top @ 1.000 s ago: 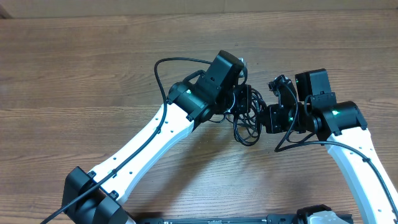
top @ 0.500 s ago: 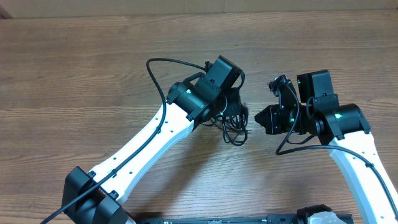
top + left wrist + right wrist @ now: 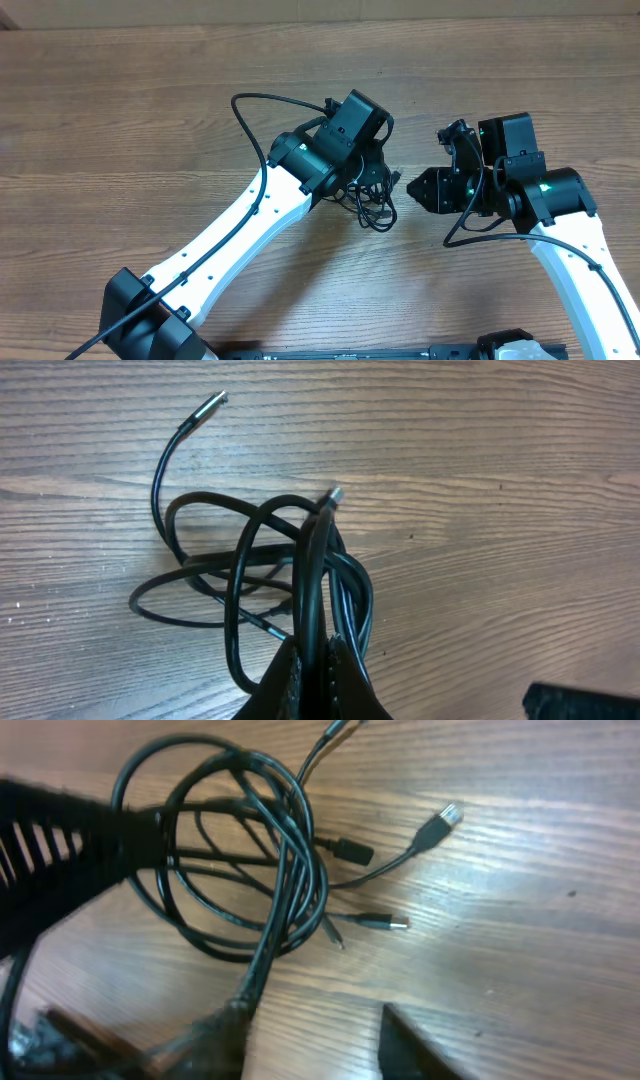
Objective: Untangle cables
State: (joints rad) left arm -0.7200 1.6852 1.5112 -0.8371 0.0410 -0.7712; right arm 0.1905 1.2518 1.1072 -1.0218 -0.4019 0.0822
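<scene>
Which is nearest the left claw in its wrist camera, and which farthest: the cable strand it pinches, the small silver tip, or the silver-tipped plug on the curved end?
1. The black cable strand, clamped in the left gripper at bottom centre.
2. The small silver tip, just above, mid-frame.
3. The silver-tipped plug, upper left, on the curved end.

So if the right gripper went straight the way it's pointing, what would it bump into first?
Most likely the cables. The tangled black bunch lies just ahead of the right gripper, pinched by the left gripper. How high it would pass is hard to judge.
</scene>
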